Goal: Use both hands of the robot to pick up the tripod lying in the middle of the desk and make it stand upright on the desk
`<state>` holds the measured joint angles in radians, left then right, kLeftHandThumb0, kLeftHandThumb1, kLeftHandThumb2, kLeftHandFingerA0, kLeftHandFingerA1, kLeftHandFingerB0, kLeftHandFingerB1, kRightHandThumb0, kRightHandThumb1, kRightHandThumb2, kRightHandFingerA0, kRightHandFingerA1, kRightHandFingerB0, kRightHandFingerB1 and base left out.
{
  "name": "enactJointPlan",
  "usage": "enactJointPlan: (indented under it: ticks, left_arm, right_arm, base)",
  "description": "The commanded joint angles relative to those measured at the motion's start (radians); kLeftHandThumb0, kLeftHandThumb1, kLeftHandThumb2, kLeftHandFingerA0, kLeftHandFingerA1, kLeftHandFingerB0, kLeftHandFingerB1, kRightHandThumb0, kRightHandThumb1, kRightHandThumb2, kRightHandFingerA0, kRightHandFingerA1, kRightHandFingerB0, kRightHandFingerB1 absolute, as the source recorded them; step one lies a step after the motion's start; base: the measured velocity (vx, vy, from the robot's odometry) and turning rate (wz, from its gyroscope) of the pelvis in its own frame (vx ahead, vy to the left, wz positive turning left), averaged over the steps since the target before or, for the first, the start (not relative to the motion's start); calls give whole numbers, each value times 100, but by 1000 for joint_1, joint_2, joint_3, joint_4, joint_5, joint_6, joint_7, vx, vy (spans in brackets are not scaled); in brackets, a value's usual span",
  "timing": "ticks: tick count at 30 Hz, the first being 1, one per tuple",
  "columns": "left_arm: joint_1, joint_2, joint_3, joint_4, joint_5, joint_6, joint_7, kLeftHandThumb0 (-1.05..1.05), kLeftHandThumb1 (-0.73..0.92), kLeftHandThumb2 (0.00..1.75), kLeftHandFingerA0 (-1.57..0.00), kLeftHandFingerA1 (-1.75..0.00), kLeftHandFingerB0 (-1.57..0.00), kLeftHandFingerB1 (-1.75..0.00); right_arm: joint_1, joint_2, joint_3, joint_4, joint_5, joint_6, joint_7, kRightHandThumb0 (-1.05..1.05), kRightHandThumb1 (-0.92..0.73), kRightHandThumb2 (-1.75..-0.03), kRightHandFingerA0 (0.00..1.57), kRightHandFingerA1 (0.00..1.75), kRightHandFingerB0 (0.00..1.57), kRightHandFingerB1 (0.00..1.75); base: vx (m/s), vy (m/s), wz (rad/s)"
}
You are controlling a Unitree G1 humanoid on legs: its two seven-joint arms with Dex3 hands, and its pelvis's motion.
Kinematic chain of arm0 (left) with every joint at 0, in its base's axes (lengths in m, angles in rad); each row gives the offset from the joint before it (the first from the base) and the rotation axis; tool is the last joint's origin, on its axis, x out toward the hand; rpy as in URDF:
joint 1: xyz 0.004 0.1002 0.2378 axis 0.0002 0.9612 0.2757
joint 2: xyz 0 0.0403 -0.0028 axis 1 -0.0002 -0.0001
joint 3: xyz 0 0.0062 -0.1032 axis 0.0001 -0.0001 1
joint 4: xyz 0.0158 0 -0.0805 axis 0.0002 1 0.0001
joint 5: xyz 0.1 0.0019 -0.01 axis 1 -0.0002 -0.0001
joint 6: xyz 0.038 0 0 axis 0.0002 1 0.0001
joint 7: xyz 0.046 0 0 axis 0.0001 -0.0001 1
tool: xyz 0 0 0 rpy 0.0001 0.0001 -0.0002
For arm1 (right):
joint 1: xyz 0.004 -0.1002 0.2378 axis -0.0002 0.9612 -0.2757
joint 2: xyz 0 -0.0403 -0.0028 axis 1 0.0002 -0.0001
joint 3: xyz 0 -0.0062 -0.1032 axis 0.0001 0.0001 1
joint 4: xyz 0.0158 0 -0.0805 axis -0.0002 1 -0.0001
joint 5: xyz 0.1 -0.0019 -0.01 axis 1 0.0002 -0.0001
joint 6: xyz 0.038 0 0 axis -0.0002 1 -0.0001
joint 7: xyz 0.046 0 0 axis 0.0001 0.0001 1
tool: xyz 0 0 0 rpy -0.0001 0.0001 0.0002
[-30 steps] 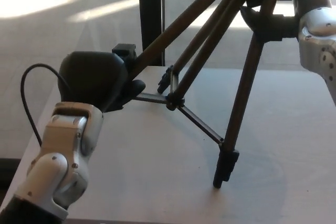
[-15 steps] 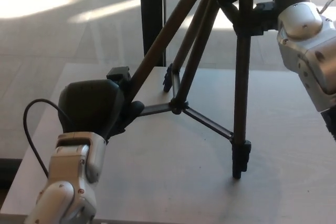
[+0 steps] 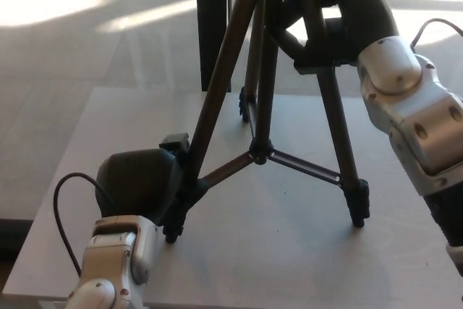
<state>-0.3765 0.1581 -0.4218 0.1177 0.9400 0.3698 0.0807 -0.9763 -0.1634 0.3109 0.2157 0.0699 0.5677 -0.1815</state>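
Here, the left hand point(image 3: 141, 186) clasped a lower leg of the tripod point(image 3: 264, 92) while the right hand point(image 3: 340, 16) clenched a leg higher up; the tripod stood nearly upright on the desk point(image 3: 239, 251) (three feet apparently down), so letting go gently seemed next

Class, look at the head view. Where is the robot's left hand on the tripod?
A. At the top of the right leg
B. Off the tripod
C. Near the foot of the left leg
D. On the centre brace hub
C: the left hand wraps the tripod's left leg just above its foot, while the right hand holds the right leg high up.
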Motion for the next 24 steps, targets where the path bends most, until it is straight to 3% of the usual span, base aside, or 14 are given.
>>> enactJointPlan:
  ticks: [1, 4, 5, 6, 12, 14, 16, 18, 19, 20, 21, 22, 23, 24]
  left_arm:
    - [37, -32, -73, 21, -40, -43, -55, -16, 64, 81, -89, -171, -70, -131]
    - [42, -28, -81, 17, -36, -39, -56, -21, 65, 81, -83, -170, -71, -137]
    - [44, -27, -88, 18, -29, -30, -65, -21, 68, 79, -82, -168, -71, -132]
    - [44, -24, -93, 23, -25, -34, -61, -21, 69, 79, -85, -160, -75, -122]
    - [49, -8, -101, 40, -26, -55, -24, -19, 68, 79, -92, -169, -68, -134]
    - [66, 6, -107, 31, -26, -49, -35, -25, 66, 71, -79, -163, -72, -124]
    - [69, 12, -109, 32, -27, -54, -21, -24, 67, 69, -81, -163, -70, -125]
    - [79, 0, -99, 16, -38, -25, -26, -27, 66, 60, -78, -165, -73, -119]
    - [77, -3, -95, 16, -44, -21, -26, -27, 66, 60, -78, -165, -73, -119]
    - [69, -16, -89, 1, -51, 19, -66, -37, 67, 64, -74, -150, -55, -78]
    - [65, -22, -87, -6, -54, 37, -83, -37, 67, 64, -74, -150, -55, -78]
    - [56, -31, -83, -31, -65, 85, -147, -49, 66, 59, -54, -123, -26, -51]
    - [48, -35, -80, -48, -75, 113, -190, -57, 59, 59, -41, -111, -8, -32]
    - [46, -49, -64, -66, -105, 145, -229, -63, 40, 81, -14, -64, 0, -18]
  right_arm:
    - [11, 11, 59, -58, -101, -2, 69, -32, -44, -121, 97, 171, 93, 147]
    - [15, 11, 71, -65, -127, -2, 82, -31, -40, -130, 95, 168, 94, 146]
    - [26, 15, 67, -61, -128, -46, 82, -58, -76, -78, 93, 174, 91, 149]
    - [26, 23, 62, -60, -132, -42, 80, -46, -64, -97, 94, 171, 87, 146]
    - [28, 35, 27, -30, -147, -31, 90, -43, -67, -85, 95, 173, 88, 145]
    - [47, 33, 13, -26, -163, 6, 76, -26, -44, -127, 97, 175, 88, 153]
    - [50, 30, 8, -26, -172, 8, 89, -22, -42, -129, 97, 170, 90, 146]
    - [38, 25, -15, -71, -154, 143, 119, -32, -69, -71, 92, 122, 43, 67]
    - [35, 21, -17, -80, -151, 161, 136, -32, -69, -71, 92, 122, 43, 67]
    - [30, 4, -18, -89, -131, 200, 180, -57, -55, -90, 38, 70, 4, 39]
    - [29, -2, -19, -96, -123, 219, 201, -57, -55, -90, 38, 70, 4, 39]
    - [27, -25, -1, -95, -129, 219, 234, -60, -69, -61, 28, 100, 3, 20]
    - [21, -47, 20, -83, -138, 232, 265, -72, -59, -70, 9, 55, 1, 6]
    - [28, -52, 13, -90, -124, 234, 282, -93, -57, -90, 0, 14, 0, 0]
  base:
    - [0, 0, 0]
    - [0, 0, 0]
    - [0, 0, 0]
    - [0, 0, 0]
    - [0, 0, 0]
    - [0, 0, 0]
    - [0, 0, 0]
    - [0, 0, 0]
    - [0, 0, 0]
    - [0, 0, 0]
    - [0, 0, 0]
    - [0, 0, 0]
    - [0, 0, 0]
    - [0, 0, 0]
